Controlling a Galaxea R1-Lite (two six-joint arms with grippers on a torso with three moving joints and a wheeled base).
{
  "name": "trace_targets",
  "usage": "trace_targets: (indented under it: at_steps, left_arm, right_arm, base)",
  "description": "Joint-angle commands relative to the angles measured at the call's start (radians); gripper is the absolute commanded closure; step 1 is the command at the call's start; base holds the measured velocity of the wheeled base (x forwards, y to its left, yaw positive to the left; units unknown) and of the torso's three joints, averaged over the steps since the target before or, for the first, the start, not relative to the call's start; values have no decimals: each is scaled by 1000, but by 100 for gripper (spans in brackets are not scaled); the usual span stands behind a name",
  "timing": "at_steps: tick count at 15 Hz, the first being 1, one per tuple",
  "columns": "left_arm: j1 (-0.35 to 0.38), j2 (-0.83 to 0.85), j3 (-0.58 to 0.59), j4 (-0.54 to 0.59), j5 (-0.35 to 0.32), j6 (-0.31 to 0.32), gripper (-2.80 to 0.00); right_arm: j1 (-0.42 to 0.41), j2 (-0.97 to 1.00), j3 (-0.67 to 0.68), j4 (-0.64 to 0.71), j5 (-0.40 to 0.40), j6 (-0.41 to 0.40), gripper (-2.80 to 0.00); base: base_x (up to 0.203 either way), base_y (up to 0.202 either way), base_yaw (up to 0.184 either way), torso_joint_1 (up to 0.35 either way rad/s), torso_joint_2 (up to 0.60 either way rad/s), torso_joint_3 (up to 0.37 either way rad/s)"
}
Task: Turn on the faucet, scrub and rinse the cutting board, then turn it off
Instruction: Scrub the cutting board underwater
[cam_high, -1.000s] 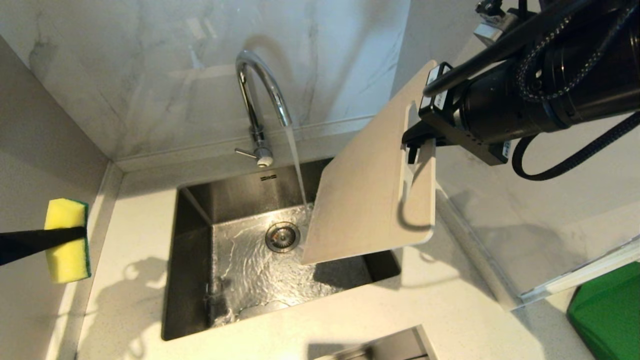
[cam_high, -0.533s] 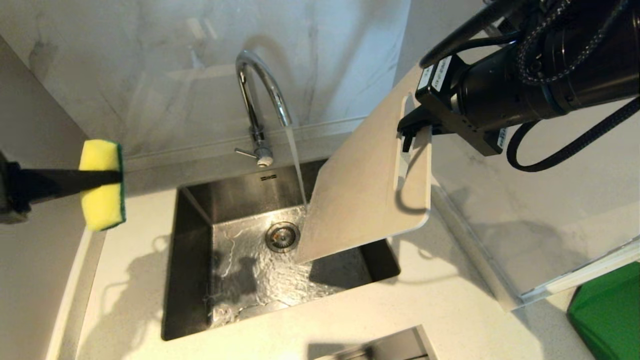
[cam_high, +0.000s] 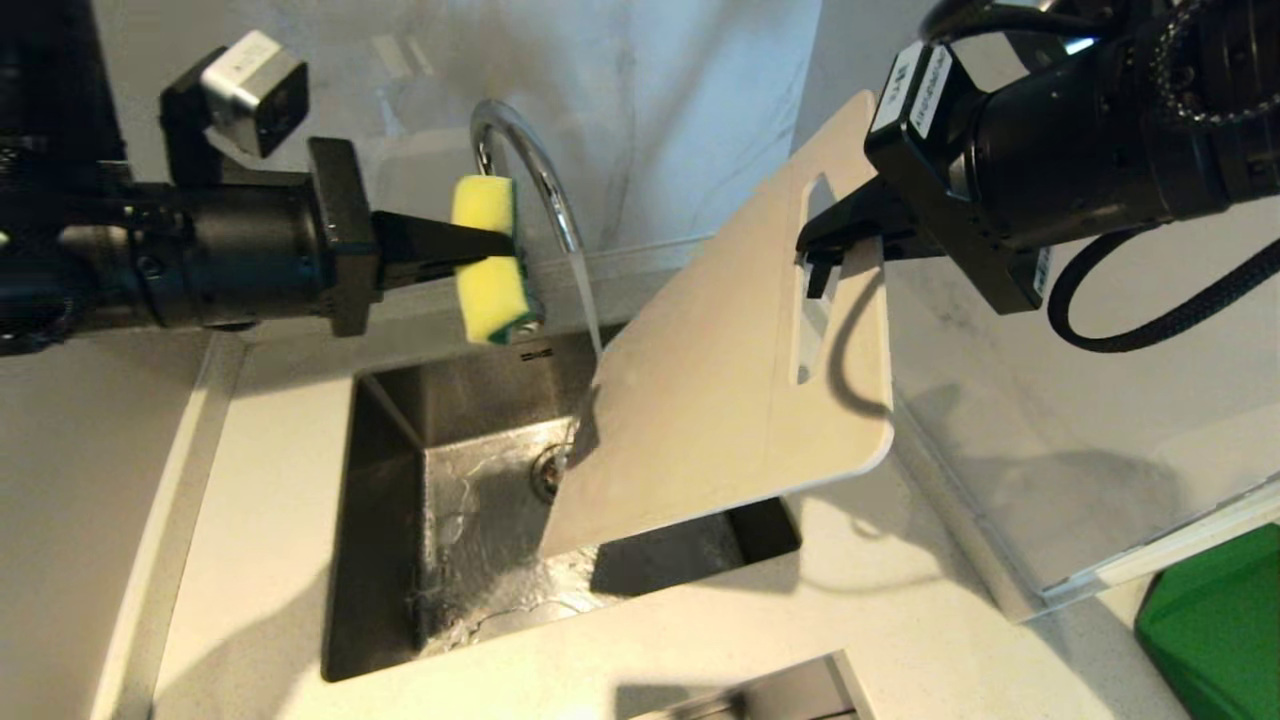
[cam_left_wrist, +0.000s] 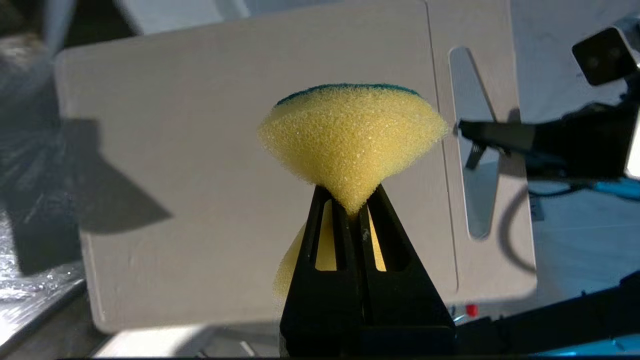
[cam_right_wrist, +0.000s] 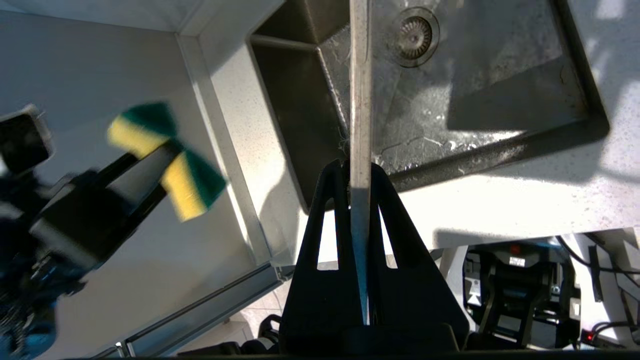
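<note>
The cutting board (cam_high: 720, 400) hangs tilted over the sink (cam_high: 400, 480), its lower corner dipping toward the drain, its upper end with the slot raised to the right of the faucet (cam_high: 530, 170). We judge it thin, stiff and fairly light, and slippery once wet, since water from the faucet strikes its far left edge. The handle end by the slot looks the soundest place to hold, and there we have the right end effector (cam_high: 830, 255) clamped on the board's edge. Left of the board, just in front of the faucet, the left end effector (cam_high: 490, 250) pinches a yellow and green sponge (cam_high: 488, 265), which is soft and squeezed hard at its middle. Sponge and board are near but apart. The pale surface (cam_high: 700, 630) surrounds the sink.
</note>
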Motion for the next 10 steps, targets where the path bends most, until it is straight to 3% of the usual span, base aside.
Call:
trace_targets:
  at_steps: [1,5,10]
  left_arm:
    - [-50,134,-86,-20,10,-35,0]
    - [-62,225,-108,-137,14,-47,0]
    - [-74,267,-105,-149,14,-48,0]
  right_arm:
    - [2,-9,-1,-1,1,4,0]
    - [2,-10,-17,-5,3,46,0]
    - [2,-29,-14,14,3,79,0]
  base:
    - [0,0,0,0,0,0]
    - [0,0,0,0,0,0]
    - [0,0,0,0,0,0]
